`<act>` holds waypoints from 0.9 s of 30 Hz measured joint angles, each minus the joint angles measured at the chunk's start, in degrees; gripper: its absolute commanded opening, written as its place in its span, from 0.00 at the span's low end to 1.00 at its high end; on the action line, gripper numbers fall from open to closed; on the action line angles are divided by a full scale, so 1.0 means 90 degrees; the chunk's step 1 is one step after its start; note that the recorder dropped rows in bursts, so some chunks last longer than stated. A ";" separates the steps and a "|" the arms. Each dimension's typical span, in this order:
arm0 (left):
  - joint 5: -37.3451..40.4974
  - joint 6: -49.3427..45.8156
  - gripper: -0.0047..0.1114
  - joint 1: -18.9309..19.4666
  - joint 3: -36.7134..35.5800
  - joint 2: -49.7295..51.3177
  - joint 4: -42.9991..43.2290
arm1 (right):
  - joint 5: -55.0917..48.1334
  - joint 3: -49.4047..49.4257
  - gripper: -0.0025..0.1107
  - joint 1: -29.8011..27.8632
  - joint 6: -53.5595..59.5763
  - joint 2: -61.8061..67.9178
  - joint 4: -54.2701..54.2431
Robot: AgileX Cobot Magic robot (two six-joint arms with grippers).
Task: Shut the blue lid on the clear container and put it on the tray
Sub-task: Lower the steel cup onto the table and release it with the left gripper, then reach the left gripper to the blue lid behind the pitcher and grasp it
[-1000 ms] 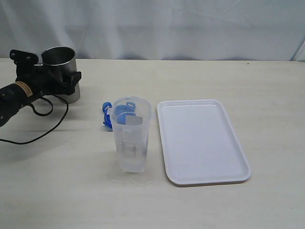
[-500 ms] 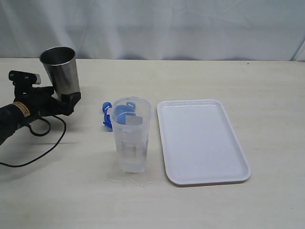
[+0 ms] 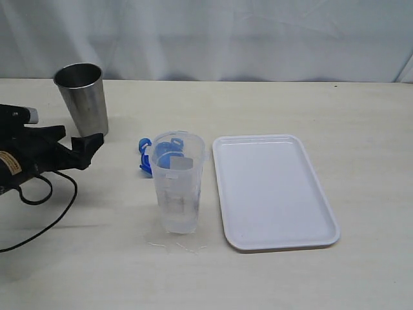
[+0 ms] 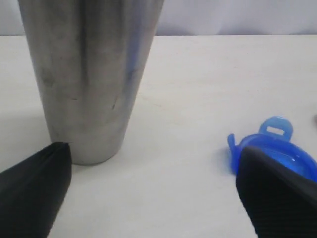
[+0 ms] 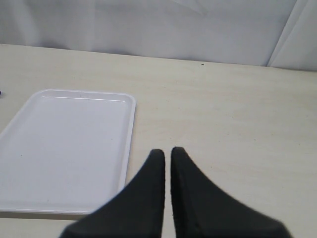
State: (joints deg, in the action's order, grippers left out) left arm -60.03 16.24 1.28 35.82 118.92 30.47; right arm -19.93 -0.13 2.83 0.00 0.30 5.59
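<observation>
The blue lid [image 4: 272, 144] lies on the table [image 3: 322, 103] just behind the upright, uncapped clear container [image 3: 179, 187], which stands just left of the white tray [image 3: 271, 194]. The left gripper [image 4: 153, 196], spread wide and empty, sits low near the steel cup [image 3: 82, 97]. The right gripper [image 5: 167, 154] is pinched together on nothing.

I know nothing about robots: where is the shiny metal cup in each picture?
Exterior view: the metal cup stands upright at the upper left.
Left wrist view: it looms large, close to the camera, its rim cut off.
Right wrist view: not in it.
Shared landmark: the blue lid, in the exterior and left wrist views.
</observation>
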 measured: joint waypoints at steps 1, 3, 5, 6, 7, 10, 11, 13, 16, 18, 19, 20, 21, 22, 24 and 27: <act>-0.0013 0.0048 0.76 0.0000 -0.0050 -0.0075 0.0034 | 0.0000 0.0000 0.06 0.0000 0.0000 0.0000 0.0000; -0.0011 0.0327 0.76 0.0000 -0.0166 -0.0313 0.0374 | 0.0000 0.0000 0.06 0.0000 0.0000 0.0000 0.0000; -0.0026 0.0837 0.76 0.0000 -0.0165 -0.0434 0.0874 | 0.0000 0.0000 0.06 0.0000 0.0000 0.0000 0.0000; -0.0014 0.1050 0.76 0.0000 -0.0165 -0.0446 0.1106 | 0.0000 0.0000 0.06 0.0000 0.0000 0.0000 0.0000; 0.0052 0.1139 0.76 0.0000 -0.0165 -0.0446 0.1200 | 0.0000 0.0000 0.06 0.0000 0.0000 0.0000 0.0000; 0.0153 0.1510 0.71 -0.0030 -0.0165 -0.0446 0.1413 | 0.0000 0.0000 0.06 0.0000 0.0000 0.0000 0.0000; 0.0274 0.1571 0.67 -0.0167 -0.0165 -0.0446 0.1425 | 0.0000 0.0000 0.06 0.0000 0.0000 0.0000 0.0000; 0.0590 0.1465 0.58 -0.0543 -0.0135 -0.0446 0.1445 | 0.0000 0.0000 0.06 0.0000 0.0000 0.0000 0.0000; 0.0889 0.1097 0.55 -0.1010 0.0059 -0.0446 0.1504 | 0.0000 0.0000 0.06 0.0000 0.0000 0.0000 0.0000; 0.0920 0.1024 0.55 -0.1124 0.0207 -0.0446 0.1516 | 0.0000 0.0000 0.06 0.0000 0.0000 0.0000 0.0000; 0.0964 0.1021 0.55 -0.1166 0.0294 -0.0446 0.1516 | 0.0000 0.0000 0.06 0.0000 0.0000 0.0000 0.0000; 0.1066 0.1058 0.55 -0.1195 0.0393 -0.0446 0.1516 | 0.0000 0.0000 0.06 0.0000 0.0000 0.0000 0.0000; 0.1149 0.1158 0.55 -0.1223 0.0478 -0.0446 0.1516 | 0.0000 0.0000 0.06 0.0000 0.0000 0.0000 0.0000; 0.1307 0.1330 0.55 -0.1260 0.0587 -0.0446 0.1516 | 0.0000 0.0000 0.06 0.0000 0.0000 0.0000 0.0000; 0.1681 0.1677 0.55 -0.1345 0.0782 -0.0446 0.1516 | 0.0000 0.0000 0.06 0.0000 0.0000 0.0000 0.0000; 0.2079 0.1952 0.55 -0.1568 0.1074 -0.0446 0.1504 | 0.0000 0.0000 0.06 0.0000 0.0000 0.0000 0.0000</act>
State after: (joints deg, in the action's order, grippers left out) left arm -41.31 33.81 -12.84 45.49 114.90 44.01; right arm -19.93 -0.13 2.83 0.00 0.30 5.59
